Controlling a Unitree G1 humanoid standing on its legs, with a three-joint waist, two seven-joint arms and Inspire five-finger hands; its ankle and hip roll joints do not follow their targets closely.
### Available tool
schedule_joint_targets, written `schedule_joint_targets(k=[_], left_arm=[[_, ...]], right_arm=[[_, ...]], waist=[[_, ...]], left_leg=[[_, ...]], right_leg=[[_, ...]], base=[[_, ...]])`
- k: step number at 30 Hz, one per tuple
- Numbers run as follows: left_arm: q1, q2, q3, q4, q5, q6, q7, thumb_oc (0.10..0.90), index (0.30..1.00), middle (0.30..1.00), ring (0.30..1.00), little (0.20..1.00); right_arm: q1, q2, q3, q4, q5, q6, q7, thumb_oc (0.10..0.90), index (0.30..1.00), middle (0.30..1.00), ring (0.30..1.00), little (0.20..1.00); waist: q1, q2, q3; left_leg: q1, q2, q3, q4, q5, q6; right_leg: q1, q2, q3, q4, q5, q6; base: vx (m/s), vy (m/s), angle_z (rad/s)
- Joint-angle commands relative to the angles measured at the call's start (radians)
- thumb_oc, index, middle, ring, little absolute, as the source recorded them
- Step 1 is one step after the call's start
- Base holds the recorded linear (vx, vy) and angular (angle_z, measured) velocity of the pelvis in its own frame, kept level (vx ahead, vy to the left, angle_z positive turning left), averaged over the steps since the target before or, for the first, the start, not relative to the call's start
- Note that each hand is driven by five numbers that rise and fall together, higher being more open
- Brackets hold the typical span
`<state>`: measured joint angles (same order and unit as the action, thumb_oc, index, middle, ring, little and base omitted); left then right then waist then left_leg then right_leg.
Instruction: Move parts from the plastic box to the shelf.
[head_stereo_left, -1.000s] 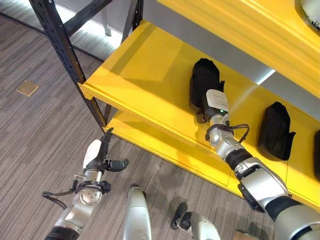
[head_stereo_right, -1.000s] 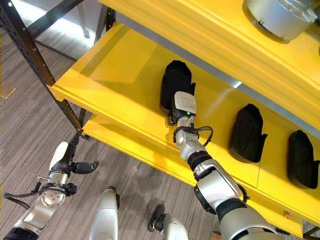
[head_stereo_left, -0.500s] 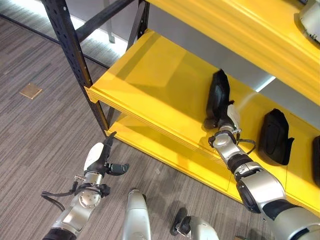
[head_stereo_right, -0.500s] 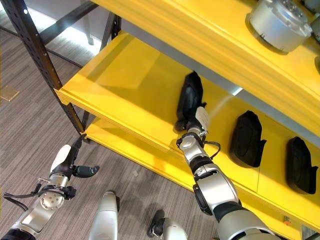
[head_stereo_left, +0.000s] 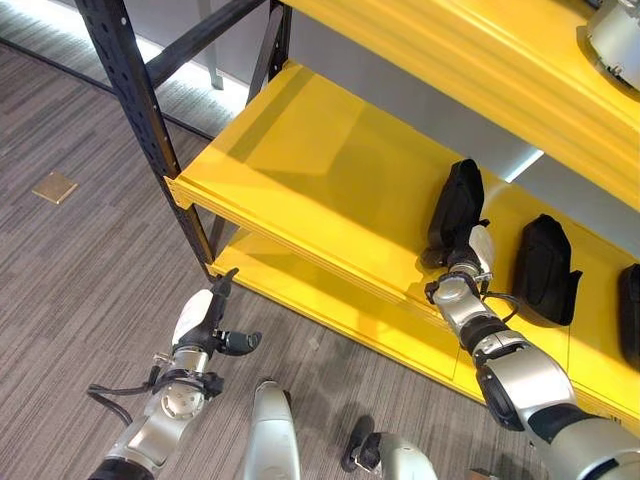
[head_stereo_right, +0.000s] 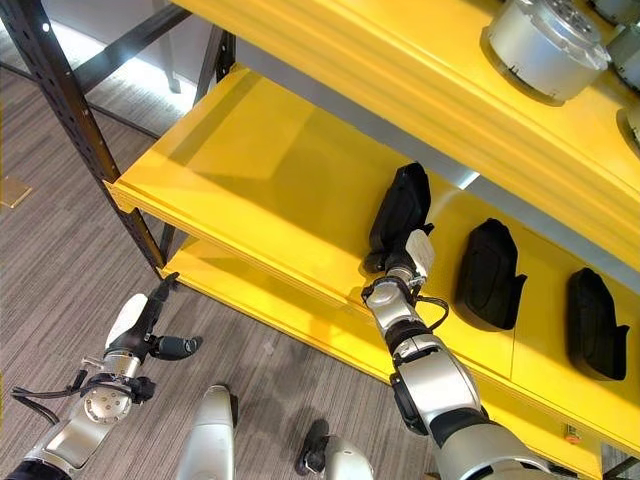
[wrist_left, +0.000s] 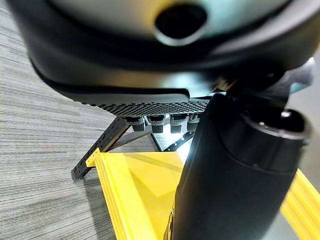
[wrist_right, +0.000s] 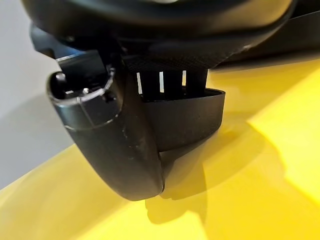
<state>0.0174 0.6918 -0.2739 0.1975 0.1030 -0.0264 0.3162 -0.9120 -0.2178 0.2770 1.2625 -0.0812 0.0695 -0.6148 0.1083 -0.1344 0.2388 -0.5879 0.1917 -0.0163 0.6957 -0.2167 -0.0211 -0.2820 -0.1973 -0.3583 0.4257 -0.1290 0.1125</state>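
A black moulded part (head_stereo_left: 456, 203) stands tipped up on its edge on the yellow middle shelf (head_stereo_left: 320, 170). My right hand (head_stereo_left: 478, 250) sits at its near end, fingers and thumb (wrist_right: 115, 145) curled on the part's rim (wrist_right: 185, 125). Just to the right lie two more black parts (head_stereo_right: 487, 272) (head_stereo_right: 590, 308), flat on the same shelf. My left hand (head_stereo_left: 195, 318) hangs low over the carpet in front of the rack, open and holding nothing, its fingers (wrist_left: 160, 122) straight and thumb (wrist_left: 235, 175) sticking out.
A black perforated upright (head_stereo_left: 140, 110) carries the rack's left corner. A lower yellow shelf (head_stereo_left: 330, 300) runs beneath the middle one. Round silver metal parts (head_stereo_right: 540, 45) sit on the upper shelf. Grey carpet (head_stereo_left: 70, 260) spreads to the left.
My right hand has carried the black part to the right along the shelf and tipped it from flat onto its edge, closer to the other parts. The left hand has barely moved.
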Motion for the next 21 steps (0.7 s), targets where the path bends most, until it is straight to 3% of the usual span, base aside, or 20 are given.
schedule_joint_targets(k=[1, 2, 5, 6, 8, 21], left_arm=[[-0.099, 0.017, 0.023, -0.080, 0.022, -0.074, 0.044, 0.900, 1.000, 1.000, 1.000, 1.000], [-0.099, 0.017, 0.023, -0.079, 0.022, -0.074, 0.044, 0.900, 1.000, 1.000, 1.000, 1.000], [-0.101, 0.012, 0.026, -0.069, 0.017, -0.075, 0.051, 0.900, 1.000, 1.000, 1.000, 1.000], [-0.103, 0.012, 0.032, -0.067, 0.013, -0.077, 0.056, 0.900, 1.000, 1.000, 1.000, 1.000], [-0.103, 0.011, 0.037, -0.064, 0.010, -0.080, 0.059, 0.900, 1.000, 1.000, 1.000, 1.000], [-0.088, 0.025, 0.063, -0.055, 0.007, -0.093, 0.053, 0.900, 1.000, 1.000, 1.000, 1.000]], right_arm=[[0.038, -0.067, 0.030, 0.000, -0.175, 0.078, 0.036, 0.400, 0.300, 0.300, 0.300, 0.300], [0.038, -0.067, 0.030, -0.001, -0.176, 0.079, 0.037, 0.400, 0.300, 0.300, 0.300, 0.300], [0.026, -0.080, 0.064, -0.052, -0.246, 0.092, 0.045, 0.400, 0.300, 0.300, 0.300, 0.300], [0.006, -0.096, 0.090, -0.095, -0.298, 0.099, 0.057, 0.400, 0.300, 0.300, 0.300, 0.300], [-0.025, -0.113, 0.117, -0.149, -0.350, 0.099, 0.072, 0.400, 0.300, 0.300, 0.300, 0.300], [-0.125, -0.174, 0.166, -0.312, -0.442, 0.080, 0.097, 0.400, 0.300, 0.300, 0.300, 0.300]], waist=[[-0.003, 0.034, 0.069], [-0.004, 0.036, 0.065], [-0.006, 0.034, 0.061], [-0.005, 0.030, 0.061], [-0.004, 0.026, 0.059], [-0.002, -0.001, 0.042]], left_leg=[[0.015, 0.078, -0.065, -0.004, -0.008, -0.028], [0.025, 0.080, -0.073, -0.001, -0.035, -0.036], [0.021, 0.080, -0.076, -0.001, -0.034, -0.036], [0.010, 0.076, -0.069, -0.009, -0.003, -0.029], [0.008, 0.076, -0.069, -0.007, -0.002, -0.029], [-0.002, 0.075, -0.070, -0.006, -0.003, -0.032]], right_leg=[[0.052, -0.048, 0.075, -0.054, 0.121, 0.076], [0.058, -0.043, 0.083, -0.048, 0.104, 0.086], [0.054, -0.044, 0.084, -0.047, 0.103, 0.084], [0.044, -0.049, 0.076, -0.055, 0.122, 0.075], [0.041, -0.049, 0.079, -0.052, 0.123, 0.074], [0.033, -0.045, 0.083, -0.051, 0.123, 0.070]], base=[[-0.01, 0.012, -0.06], [-0.01, 0.012, -0.09], [0.00, -0.001, -0.02], [-0.08, 0.010, 0.00], [-0.04, 0.009, -0.01], [0.00, 0.000, 0.00]])
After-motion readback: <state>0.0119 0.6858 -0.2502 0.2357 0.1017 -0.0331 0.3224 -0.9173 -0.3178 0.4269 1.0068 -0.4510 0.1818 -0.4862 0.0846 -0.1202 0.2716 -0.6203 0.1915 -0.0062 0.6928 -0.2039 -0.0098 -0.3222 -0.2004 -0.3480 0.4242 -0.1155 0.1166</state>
